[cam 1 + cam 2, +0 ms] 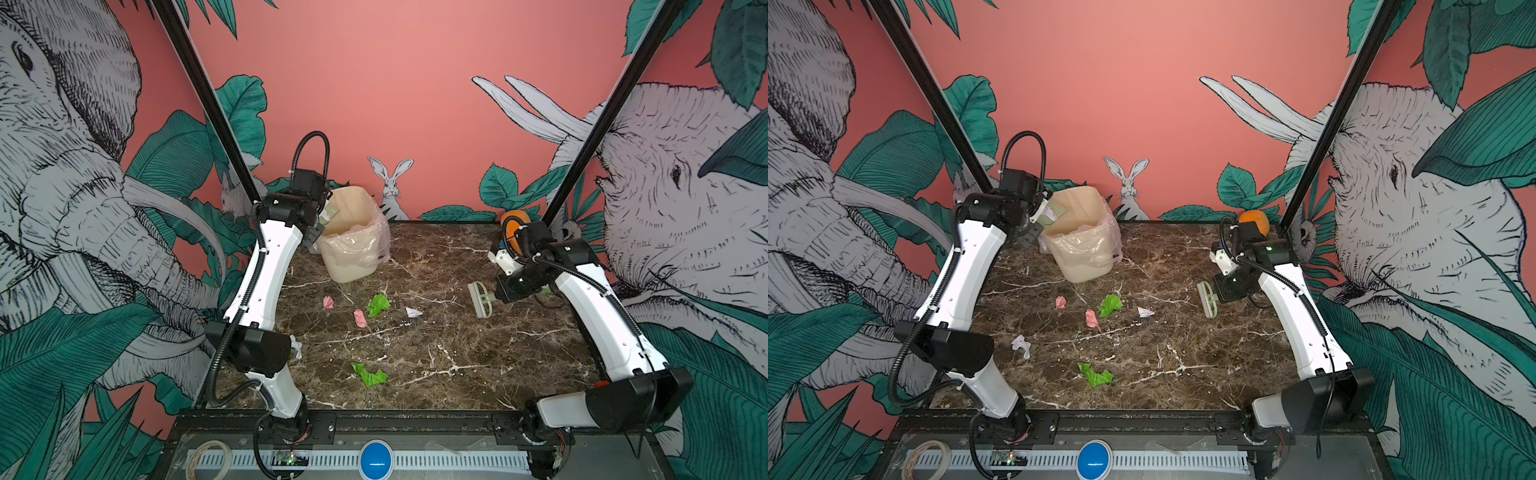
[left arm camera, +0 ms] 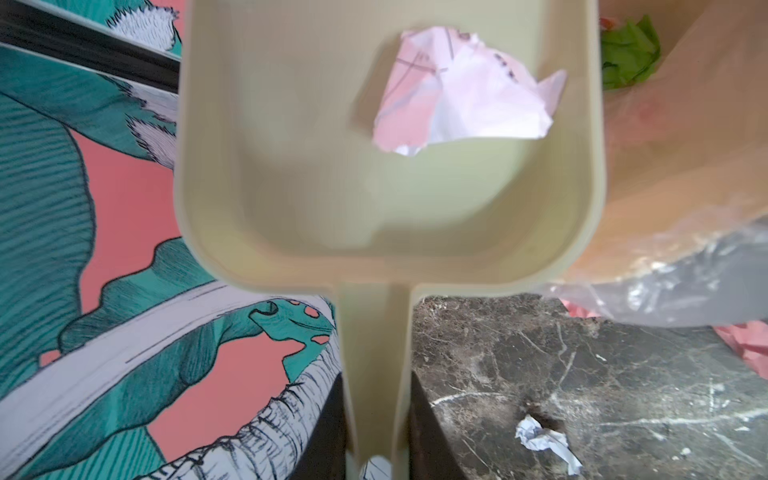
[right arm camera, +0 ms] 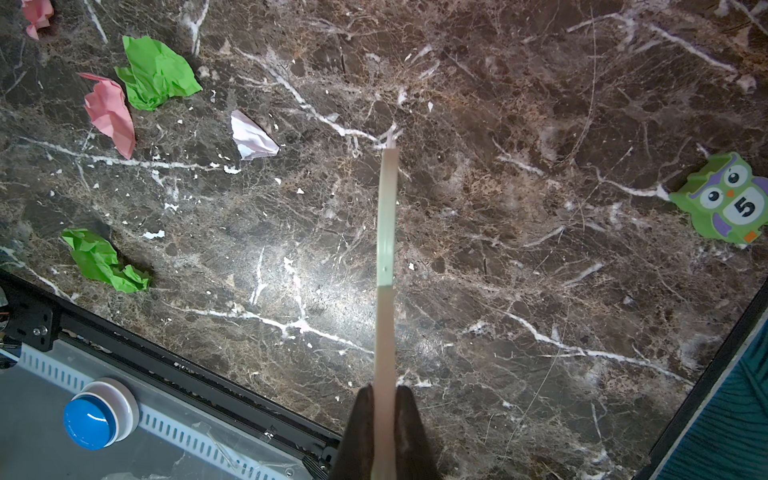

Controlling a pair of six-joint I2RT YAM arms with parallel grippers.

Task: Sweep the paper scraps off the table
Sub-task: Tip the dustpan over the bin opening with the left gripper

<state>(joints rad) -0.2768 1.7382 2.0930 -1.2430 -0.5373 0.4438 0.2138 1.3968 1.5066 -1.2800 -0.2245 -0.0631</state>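
Observation:
My left gripper (image 2: 377, 449) is shut on the handle of the pale green dustpan (image 2: 374, 216), held tilted over the bin's rim at the back left (image 1: 330, 214). A crumpled white-pink scrap (image 2: 461, 95) lies in the pan. On the table (image 1: 457, 353) lie loose paper scraps: pink (image 1: 328, 302), pink (image 1: 360, 319), green (image 1: 378, 304), white (image 1: 413, 312), green (image 1: 370, 375), and a white one (image 1: 1021, 345) by the left arm. My right gripper (image 3: 385, 415) is shut on a small pale brush (image 1: 480, 298), held above the table's right side.
A beige bin (image 1: 349, 266) with a plastic liner stands at the back left, with a green scrap (image 2: 627, 54) inside. An orange toy (image 1: 514, 230) sits at the back right corner, a green owl toy (image 3: 727, 199) beside the right arm. The black frame (image 1: 415, 419) edges the front.

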